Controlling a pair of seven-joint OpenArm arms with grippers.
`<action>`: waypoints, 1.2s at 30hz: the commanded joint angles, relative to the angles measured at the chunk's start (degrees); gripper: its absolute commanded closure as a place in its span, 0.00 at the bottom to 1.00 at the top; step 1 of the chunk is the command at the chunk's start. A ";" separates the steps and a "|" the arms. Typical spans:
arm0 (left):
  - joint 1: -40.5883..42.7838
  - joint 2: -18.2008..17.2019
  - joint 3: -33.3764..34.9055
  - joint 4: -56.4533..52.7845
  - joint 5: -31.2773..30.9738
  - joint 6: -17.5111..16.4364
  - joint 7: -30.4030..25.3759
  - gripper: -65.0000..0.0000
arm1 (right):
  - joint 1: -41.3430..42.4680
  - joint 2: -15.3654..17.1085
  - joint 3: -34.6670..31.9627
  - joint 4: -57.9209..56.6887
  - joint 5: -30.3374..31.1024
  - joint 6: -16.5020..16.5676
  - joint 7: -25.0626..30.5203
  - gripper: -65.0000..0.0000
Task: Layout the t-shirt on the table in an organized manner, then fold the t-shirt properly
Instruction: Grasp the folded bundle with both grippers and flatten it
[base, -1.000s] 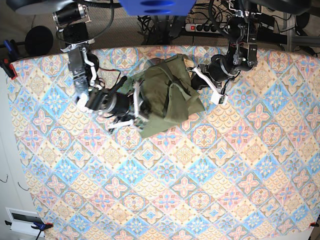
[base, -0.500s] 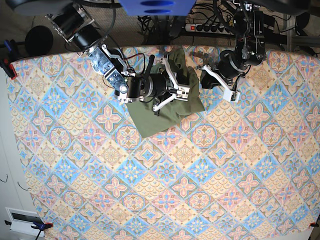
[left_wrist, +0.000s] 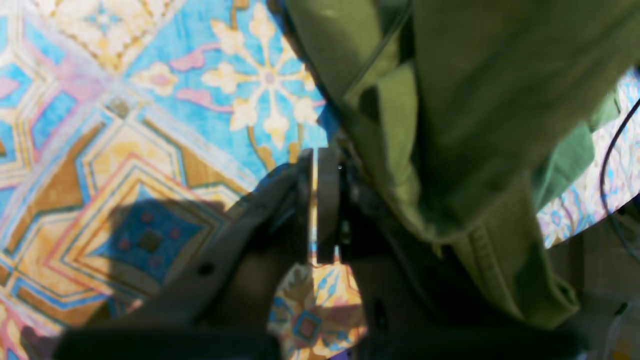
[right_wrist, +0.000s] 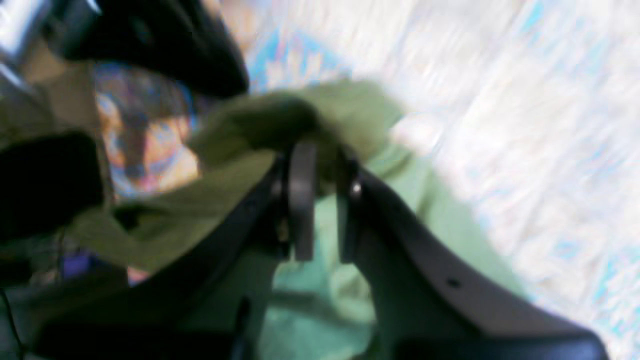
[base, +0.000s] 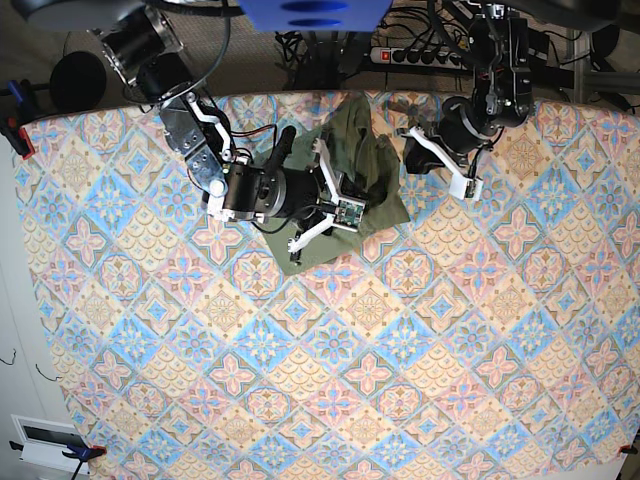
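1. One large table under a pastel diamond-tile cloth carries everything; most of it lies bare, so there is room to spread the garment flat.
2. Bunched near the table's far edge, the t-shirt is an olive heap of overlapping folds. It looks light, soft and limp: it should drape and drag rather than hold a shape, and a lifted corner will probably pull other layers along.
3. The right gripper sits over the heap, its jaws nearly together with a wad of green cloth pinched between them, though the wrist view is blurred.
4. The left gripper has its jaws pressed together on nothing, just beside a hanging fold with a ribbed hem.
5. Best holds, in my judgement, are the stitched hems, such as the sleeve or bottom edges, since doubled fabric slips less than a single layer.
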 joint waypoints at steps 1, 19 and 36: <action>-0.17 -0.18 -0.20 1.16 -0.73 -0.47 -0.85 1.00 | 0.95 -0.01 0.51 0.56 0.30 -0.05 0.67 0.90; 9.50 -5.28 0.15 10.30 -0.73 -0.56 -1.02 1.00 | 7.90 -12.50 -0.98 -18.78 -0.14 -0.05 6.03 0.90; 3.87 -7.04 15.27 11.97 -7.50 -0.21 -0.67 1.00 | 14.49 -6.25 6.67 -25.64 -8.05 -0.05 6.38 0.90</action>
